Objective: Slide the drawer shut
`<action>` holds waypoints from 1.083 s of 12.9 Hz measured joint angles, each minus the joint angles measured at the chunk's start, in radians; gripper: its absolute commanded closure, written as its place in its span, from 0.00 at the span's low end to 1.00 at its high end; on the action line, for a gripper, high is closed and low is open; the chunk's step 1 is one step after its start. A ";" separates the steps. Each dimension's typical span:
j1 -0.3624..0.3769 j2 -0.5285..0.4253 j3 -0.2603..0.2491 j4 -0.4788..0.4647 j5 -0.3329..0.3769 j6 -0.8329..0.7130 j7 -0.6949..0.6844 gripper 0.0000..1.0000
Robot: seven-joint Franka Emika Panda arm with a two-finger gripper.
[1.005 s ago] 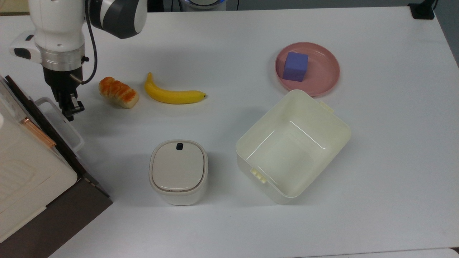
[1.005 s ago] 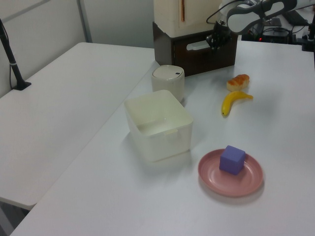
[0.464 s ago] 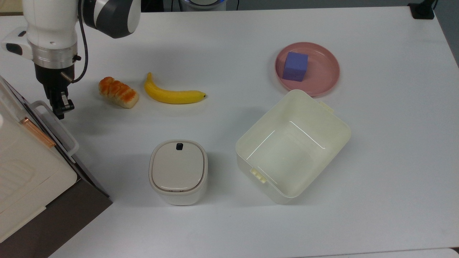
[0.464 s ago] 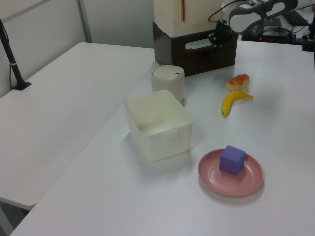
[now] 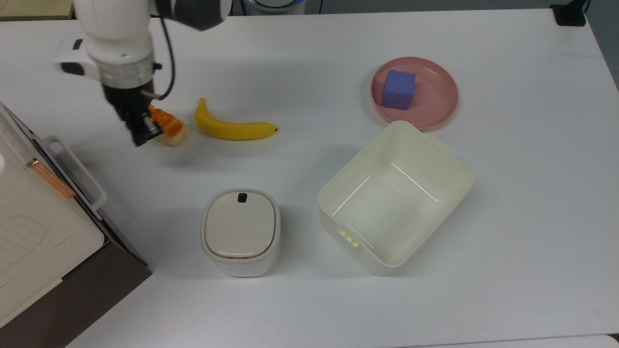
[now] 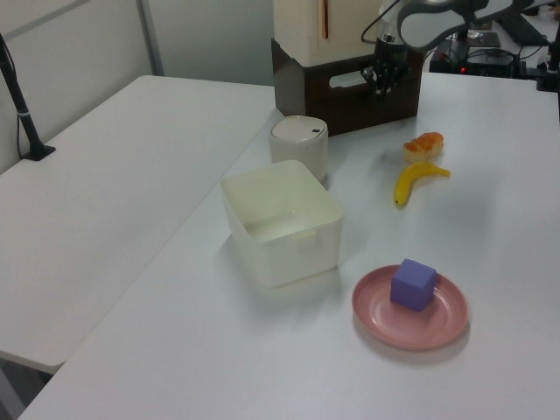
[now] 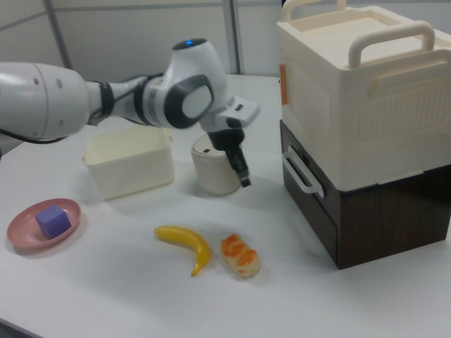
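Observation:
The drawer (image 7: 311, 205) has a dark brown front and a white bar handle (image 7: 301, 172). It sits flush in the dark wooden cabinet (image 7: 380, 211) at the right view's right. In the top view its handle (image 5: 76, 166) lies at the left edge. My gripper (image 5: 141, 132) hangs to the top view's right of the handle, clear of it, over the near end of the bread roll (image 5: 169, 130). Its fingers are shut with nothing between them. The gripper (image 7: 244, 180) points down, well away from the drawer front. In the left view the gripper (image 6: 381, 85) is in front of the cabinet.
A cream box (image 7: 352, 84) with handles sits on top of the cabinet. A banana (image 5: 232, 128) lies beside the roll. A lidded white container (image 5: 240, 231), a cream plastic bin (image 5: 333, 193) and a pink plate (image 5: 437, 104) holding a purple cube (image 5: 398, 90) stand further to the top view's right.
The drawer front slid in toward the cabinet while the gripper pushed at its handle. The gripper then pulled away to the top view's right, over the bread roll.

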 measured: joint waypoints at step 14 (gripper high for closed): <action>-0.003 -0.287 0.074 0.040 0.259 -0.416 -0.508 0.00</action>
